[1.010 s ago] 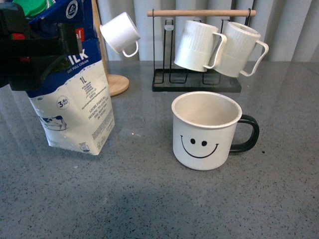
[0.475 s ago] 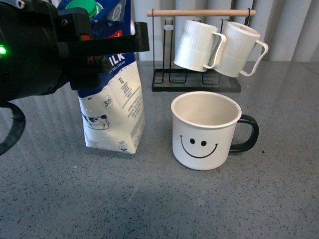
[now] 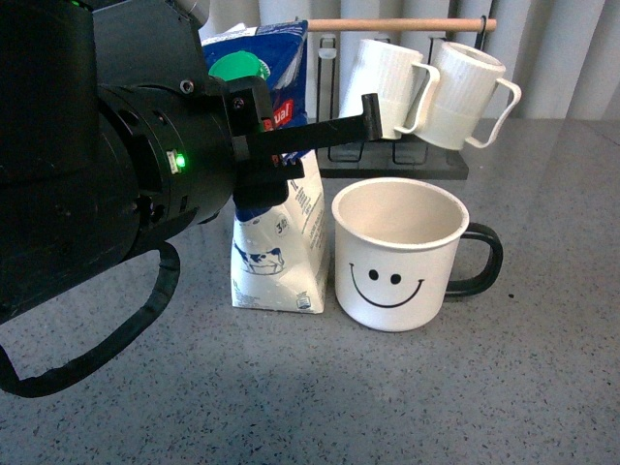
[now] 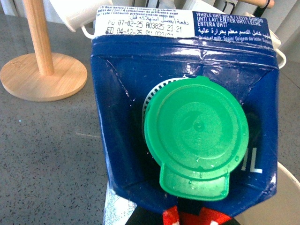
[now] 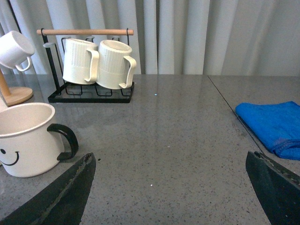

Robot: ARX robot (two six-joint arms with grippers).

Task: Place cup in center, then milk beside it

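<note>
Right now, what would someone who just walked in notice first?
A bulky black left arm fills the left of the front view, its fingers gripping a blue-and-white milk carton with a green cap. Right beside it, mid-table, stands a white smiley-face cup; ribbed mugs hang behind.

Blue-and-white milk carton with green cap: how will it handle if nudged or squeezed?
Probably tippy: the tall blue-and-white milk carton has a narrow base for its height, right beside the white smiley-face mug. Its folded paperboard walls would likely dent under a hard squeeze. The 1L marking suggests heavy if full; fill level isn't visible.
</note>
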